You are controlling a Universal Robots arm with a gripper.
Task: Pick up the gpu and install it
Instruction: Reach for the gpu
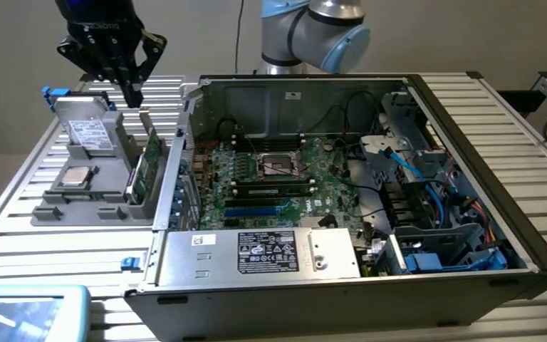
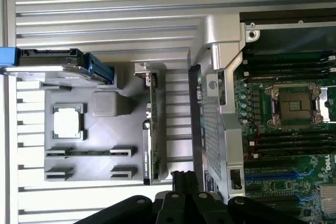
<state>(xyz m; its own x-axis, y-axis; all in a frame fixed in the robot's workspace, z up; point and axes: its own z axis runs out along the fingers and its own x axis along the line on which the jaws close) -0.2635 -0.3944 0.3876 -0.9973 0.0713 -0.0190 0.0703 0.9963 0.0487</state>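
Misalignment is the chief hazard judged from the exterior view. The tool (image 1: 133,98) is seen above the grey holder (image 1: 65,210) at the exterior view's left, its fingers drawn together and nothing held. The gpu (image 1: 150,160) stands on edge in that holder, just beside the open computer case (image 1: 283,107), and is untouched. With the fingers closed, a descent would strike the card's upper edge instead of straddling it, and the card could be tipped or chipped. The drive box (image 1: 88,132) stands near, so widely opened fingers could be caught on it.

In the wrist view the gpu is shown edge-on, a thin strip between the holder's floor and the case wall. The fingertips (image 2: 178,179) are placed off the card's line, toward the case. Without correction of that offset, one finger could be landed on the card or on the case wall. Little grip is offered by so thin an edge, so slipping is to be feared, and the motherboard (image 2: 283,145) could be struck.
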